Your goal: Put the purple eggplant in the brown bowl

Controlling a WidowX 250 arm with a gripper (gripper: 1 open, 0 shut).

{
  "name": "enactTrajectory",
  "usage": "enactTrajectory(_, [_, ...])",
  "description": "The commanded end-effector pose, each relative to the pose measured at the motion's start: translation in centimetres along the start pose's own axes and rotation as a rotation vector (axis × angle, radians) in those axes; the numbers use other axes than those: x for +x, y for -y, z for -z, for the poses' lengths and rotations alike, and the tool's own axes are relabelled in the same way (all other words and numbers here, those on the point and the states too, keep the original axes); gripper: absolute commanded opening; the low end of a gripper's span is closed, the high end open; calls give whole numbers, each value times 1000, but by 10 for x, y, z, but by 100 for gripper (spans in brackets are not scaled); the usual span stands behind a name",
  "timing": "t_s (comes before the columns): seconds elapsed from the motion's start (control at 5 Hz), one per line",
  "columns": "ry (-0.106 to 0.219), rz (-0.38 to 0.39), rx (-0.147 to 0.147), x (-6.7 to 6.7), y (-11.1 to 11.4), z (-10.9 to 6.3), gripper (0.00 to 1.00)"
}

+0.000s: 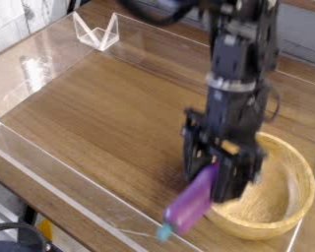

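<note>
- The gripper is pointing steeply downward, its fingers pinching the upper end of the purple eggplant.
- The purple eggplant is hanging tilted, stem cap lowest, toward 7 o'clock from the gripper; the frame is motion-blurred, so finer contact detail is unclear.
- The brown bowl is sitting on the wooden counter at 3 to 4 o'clock from the eggplant, its near rim just beside the eggplant.
- The eggplant is staying outside the bowl, over the counter at the bowl's 9 o'clock edge.
- A clear plastic wall is bordering the counter.
</note>
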State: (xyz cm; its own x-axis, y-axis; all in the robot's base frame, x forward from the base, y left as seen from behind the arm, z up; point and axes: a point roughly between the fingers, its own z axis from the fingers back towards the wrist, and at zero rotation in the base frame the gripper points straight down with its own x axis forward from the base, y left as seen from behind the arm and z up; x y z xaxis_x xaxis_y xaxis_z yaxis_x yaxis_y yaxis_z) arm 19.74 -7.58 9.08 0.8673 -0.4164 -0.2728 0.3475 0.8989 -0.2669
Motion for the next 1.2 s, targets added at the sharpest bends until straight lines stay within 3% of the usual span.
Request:
enactTrajectory(0.0, [74,13,24,3,-12,-35,0])
enactTrajectory(0.2, [90,-27,23,10,-12,-41,0])
enactTrajectory(0.4, [92,-45,17,21,1,-33,0])
enactTrajectory(0.8, [95,-62,18,33,2,-16,0])
enactTrajectory(1.0, [83,-5,33,44,1,-28,0])
